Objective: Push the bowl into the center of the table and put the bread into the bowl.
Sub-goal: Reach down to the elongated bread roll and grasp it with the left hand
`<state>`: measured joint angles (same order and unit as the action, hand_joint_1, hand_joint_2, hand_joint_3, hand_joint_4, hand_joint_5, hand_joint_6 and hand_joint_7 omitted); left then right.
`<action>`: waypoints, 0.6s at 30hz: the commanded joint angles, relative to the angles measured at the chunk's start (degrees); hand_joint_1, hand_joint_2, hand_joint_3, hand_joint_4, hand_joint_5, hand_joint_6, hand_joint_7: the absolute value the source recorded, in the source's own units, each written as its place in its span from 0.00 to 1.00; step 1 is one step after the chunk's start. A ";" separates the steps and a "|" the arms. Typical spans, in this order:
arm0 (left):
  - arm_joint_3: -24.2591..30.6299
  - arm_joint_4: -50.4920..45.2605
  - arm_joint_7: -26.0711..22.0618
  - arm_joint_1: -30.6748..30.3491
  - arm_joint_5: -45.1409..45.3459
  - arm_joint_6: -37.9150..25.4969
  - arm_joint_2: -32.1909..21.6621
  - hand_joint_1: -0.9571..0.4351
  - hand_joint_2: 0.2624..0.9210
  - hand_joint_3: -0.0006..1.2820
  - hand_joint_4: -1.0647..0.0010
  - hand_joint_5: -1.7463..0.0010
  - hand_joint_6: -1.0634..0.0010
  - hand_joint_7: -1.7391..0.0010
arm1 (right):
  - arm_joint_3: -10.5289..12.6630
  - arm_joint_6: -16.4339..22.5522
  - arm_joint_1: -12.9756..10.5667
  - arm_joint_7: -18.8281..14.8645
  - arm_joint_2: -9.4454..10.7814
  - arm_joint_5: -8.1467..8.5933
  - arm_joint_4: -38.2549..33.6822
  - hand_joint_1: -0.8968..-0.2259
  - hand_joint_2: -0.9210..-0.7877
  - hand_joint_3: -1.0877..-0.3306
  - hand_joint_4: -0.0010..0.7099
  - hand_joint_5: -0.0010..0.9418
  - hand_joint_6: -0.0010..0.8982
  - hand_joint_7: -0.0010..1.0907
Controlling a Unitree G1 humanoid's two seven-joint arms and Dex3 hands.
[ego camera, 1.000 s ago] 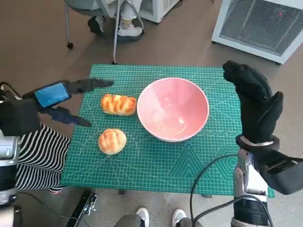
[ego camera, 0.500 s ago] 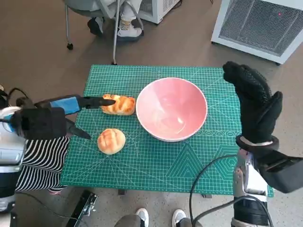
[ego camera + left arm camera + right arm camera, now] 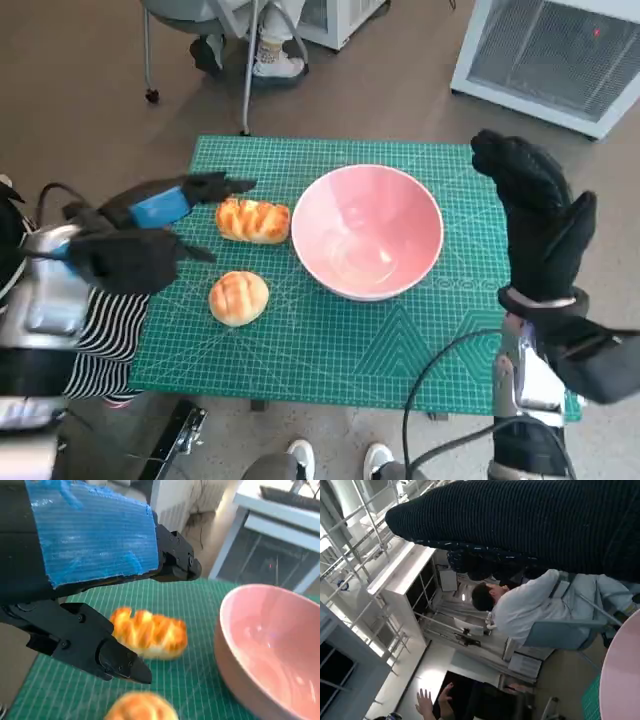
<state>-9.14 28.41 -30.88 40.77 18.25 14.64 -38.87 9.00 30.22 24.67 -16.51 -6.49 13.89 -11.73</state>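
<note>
Pink bowl point(image 3: 367, 230) upright near centre of green cutting mat point(image 3: 330, 340), empty. Braided bread point(image 3: 253, 220) just beside bowl's left rim; round bun point(image 3: 238, 297) nearer robot, apart from bowl. Left hand point(image 3: 150, 235) above mat's left edge, fingers spread around nothing, fingertips point(image 3: 177, 565) over braided bread, no contact. Right hand point(image 3: 535, 225) raised upright at bowl's right, fingers extended, holding nothing. Seated person point(image 3: 530, 607) in right wrist view.

pink bowl point(image 3: 367, 231) mid-mat — two breads point(image 3: 252, 220) beside

No words, labels, brand names or numbers can be read anywhere in these views.
</note>
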 commanded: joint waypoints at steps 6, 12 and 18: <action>-4.84 14.98 4.76 11.42 5.48 -0.56 6.10 0.56 0.81 0.01 0.79 1.00 0.65 0.99 | 0.28 0.07 -0.37 -0.60 -0.29 0.75 -2.13 0.34 0.00 0.52 0.29 0.00 0.19 0.28; -7.65 24.10 7.74 16.86 8.60 -1.84 9.60 0.56 0.82 0.01 0.79 1.00 0.65 1.00 | 0.39 -0.04 -0.82 -0.82 -0.52 1.00 -1.76 0.34 0.00 0.52 0.29 0.00 0.19 0.29; -10.24 32.06 9.00 21.33 10.93 -3.62 12.48 0.57 0.83 0.01 0.80 1.00 0.66 1.00 | 0.54 -0.48 -1.24 -0.99 -0.91 1.53 -0.94 0.34 0.00 0.52 0.29 0.00 0.19 0.29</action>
<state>-18.08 56.60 -22.68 59.20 27.57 12.10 -27.47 9.18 30.66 24.62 -16.99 -6.79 14.78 -12.71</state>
